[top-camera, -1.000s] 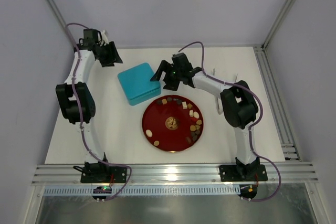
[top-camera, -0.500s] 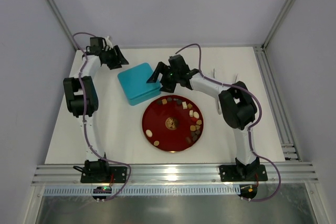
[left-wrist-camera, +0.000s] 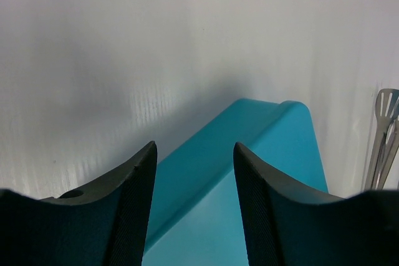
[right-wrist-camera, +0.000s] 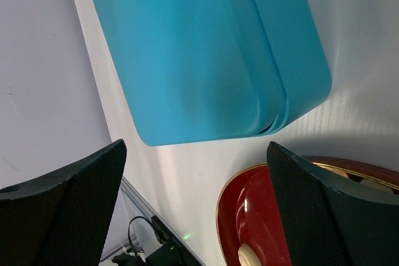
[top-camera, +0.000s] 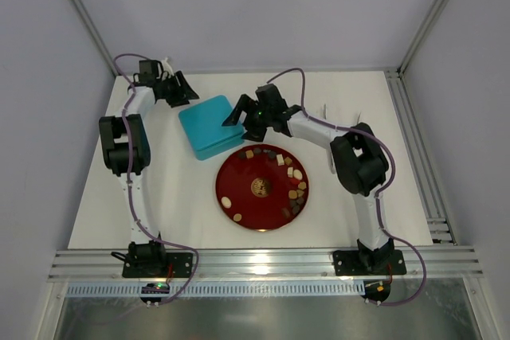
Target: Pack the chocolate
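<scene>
The chocolate [top-camera: 297, 173] lies loose as many bite-size pieces, dark brown, tan and creamy white, on the red plate [top-camera: 247, 181]. Most are strung along its far and right rim, and a pale oval and a tan piece sit apart near its left edge.

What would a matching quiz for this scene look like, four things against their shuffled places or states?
1 teal box
2 chocolate
3 left gripper
4 right gripper

A on the red plate
B open, by the box's far left corner
C lid shut, beyond the plate
D open, at the box's right edge

Pairs: 1-C, 2-A, 3-B, 4-D
</scene>
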Controlling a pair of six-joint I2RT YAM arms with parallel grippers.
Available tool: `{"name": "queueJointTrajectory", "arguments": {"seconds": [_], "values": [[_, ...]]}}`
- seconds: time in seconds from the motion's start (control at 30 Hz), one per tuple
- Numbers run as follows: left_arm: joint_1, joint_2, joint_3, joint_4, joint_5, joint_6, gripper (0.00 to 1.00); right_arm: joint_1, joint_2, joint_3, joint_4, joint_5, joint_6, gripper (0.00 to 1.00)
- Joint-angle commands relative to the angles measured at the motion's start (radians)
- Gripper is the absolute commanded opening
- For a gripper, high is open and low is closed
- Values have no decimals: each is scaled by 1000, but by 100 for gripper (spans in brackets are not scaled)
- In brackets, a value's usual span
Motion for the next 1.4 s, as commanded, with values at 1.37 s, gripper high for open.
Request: {"name": "queueJointTrajectory", "arguments": {"seconds": [1.37], "values": [[-32, -165, -218, 62, -24, 22, 44, -12, 153, 162, -49, 21, 45, 75]]}}
